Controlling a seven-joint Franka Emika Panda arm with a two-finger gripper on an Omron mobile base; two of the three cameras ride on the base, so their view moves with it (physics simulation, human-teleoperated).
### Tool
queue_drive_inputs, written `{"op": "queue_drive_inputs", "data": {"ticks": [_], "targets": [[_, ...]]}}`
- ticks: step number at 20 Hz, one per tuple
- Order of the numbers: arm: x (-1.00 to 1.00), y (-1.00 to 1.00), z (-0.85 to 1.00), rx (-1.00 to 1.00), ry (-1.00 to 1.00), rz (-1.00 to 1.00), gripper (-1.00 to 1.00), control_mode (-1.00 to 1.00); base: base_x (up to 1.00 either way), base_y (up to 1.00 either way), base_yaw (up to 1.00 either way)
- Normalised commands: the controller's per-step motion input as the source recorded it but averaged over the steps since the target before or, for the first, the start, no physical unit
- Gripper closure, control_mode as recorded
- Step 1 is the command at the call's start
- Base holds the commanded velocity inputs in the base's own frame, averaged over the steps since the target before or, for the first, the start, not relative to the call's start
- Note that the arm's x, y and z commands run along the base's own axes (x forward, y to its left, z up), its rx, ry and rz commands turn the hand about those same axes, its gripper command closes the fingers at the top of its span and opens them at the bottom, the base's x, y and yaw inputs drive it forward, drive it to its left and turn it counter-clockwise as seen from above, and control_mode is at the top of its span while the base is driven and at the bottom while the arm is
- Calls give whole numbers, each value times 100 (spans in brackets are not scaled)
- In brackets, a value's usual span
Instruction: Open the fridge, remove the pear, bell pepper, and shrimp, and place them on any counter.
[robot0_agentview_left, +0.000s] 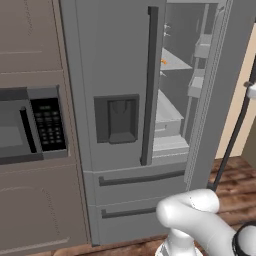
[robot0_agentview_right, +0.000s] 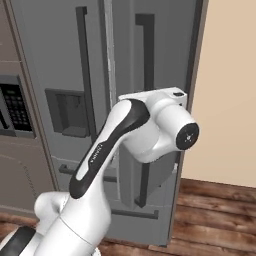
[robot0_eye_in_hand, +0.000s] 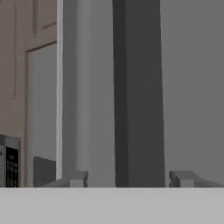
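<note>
A: Starting at the left, the microwave sits in the cabinet wall, clear of everything. Beside it the fridge has its left door closed and its right door swung open.

B: And the food?

A: A tiny orange speck, probably the shrimp, lies at the left front edge of an upper shelf. I can't make out the pear or bell pepper.

B: The gripper?

A: Its fingertips stand apart on either side of a dark door handle, not pinching it, holding nothing.

B: Risks?

A: In my judgement, the hand and wrist sit close against the door, so pulling away carelessly could knock it shut again. The shrimp looks thin enough to slip a grasp.
</note>
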Motion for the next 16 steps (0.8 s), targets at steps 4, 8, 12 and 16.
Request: {"op": "queue_drive_inputs", "data": {"ticks": [4,8,12,16], "targets": [[-100,0,17,-12,0,4,-100,-100,0,0,0],[-100,12,34,-15,0,-2,-100,-100,0,0,0],[-100,17,49,-17,4,-15,-100,-100,0,0,0],[-55,6,12,-5,11,-51,-100,-100,0,0,0]]}}
